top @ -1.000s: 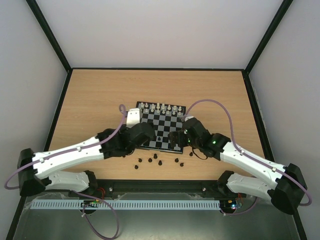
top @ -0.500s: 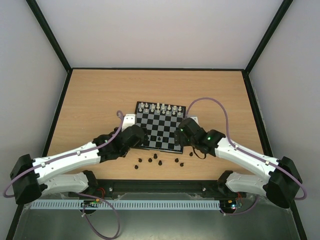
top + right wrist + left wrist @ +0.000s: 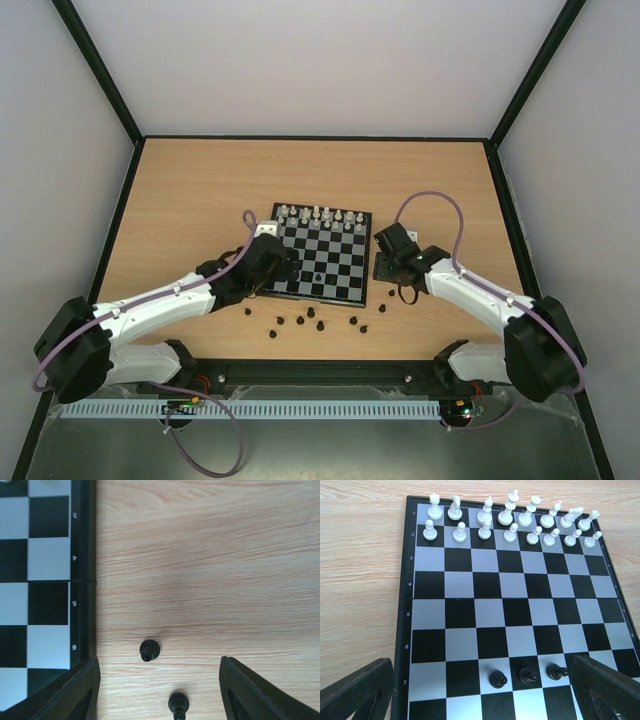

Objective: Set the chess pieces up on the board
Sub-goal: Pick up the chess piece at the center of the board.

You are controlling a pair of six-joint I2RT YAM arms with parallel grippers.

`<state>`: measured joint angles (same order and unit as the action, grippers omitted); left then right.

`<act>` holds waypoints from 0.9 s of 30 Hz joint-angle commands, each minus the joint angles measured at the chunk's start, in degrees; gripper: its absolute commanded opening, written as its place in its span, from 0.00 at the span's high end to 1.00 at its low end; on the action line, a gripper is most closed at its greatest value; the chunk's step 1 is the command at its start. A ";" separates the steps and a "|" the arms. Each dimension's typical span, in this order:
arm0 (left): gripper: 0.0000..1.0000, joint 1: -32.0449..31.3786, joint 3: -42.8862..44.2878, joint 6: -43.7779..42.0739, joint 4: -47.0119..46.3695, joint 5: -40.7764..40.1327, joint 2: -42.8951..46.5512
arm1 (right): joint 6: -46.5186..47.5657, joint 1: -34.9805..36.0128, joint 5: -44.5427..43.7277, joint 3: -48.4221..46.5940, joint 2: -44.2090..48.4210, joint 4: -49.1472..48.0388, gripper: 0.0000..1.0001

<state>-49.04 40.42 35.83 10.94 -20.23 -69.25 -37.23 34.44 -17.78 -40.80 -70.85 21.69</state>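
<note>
The board (image 3: 335, 250) lies mid-table, with white pieces along its far two rows. In the left wrist view three black pawns (image 3: 528, 674) stand side by side on row 7 of the board (image 3: 520, 610). Several more black chess pieces (image 3: 311, 320) are scattered on the table in front of the board. My left gripper (image 3: 283, 272) hovers open and empty over the board's near left part. My right gripper (image 3: 388, 270) is open and empty beside the board's right edge, above two loose black pieces (image 3: 149, 650) (image 3: 178, 703) on the wood.
The white pieces (image 3: 510, 522) fill rows 1 and 2. The board's right border (image 3: 82, 580) lies just left of my right gripper. Black frame rails (image 3: 130, 200) edge the wooden table.
The right gripper has come away from the board's near edge. The right one swung right, off the board onto bare wood. The left one stayed near the near left corner.
</note>
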 commanded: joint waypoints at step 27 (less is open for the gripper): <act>0.01 7.02 -3.98 -4.24 -7.51 12.47 -2.69 | 4.01 -2.26 4.32 -4.29 -15.70 -1.81 0.67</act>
<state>-42.44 37.21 32.27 4.25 -8.58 -71.40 -32.51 32.56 -12.86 -45.30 -87.85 16.93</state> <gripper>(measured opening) 0.988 0.309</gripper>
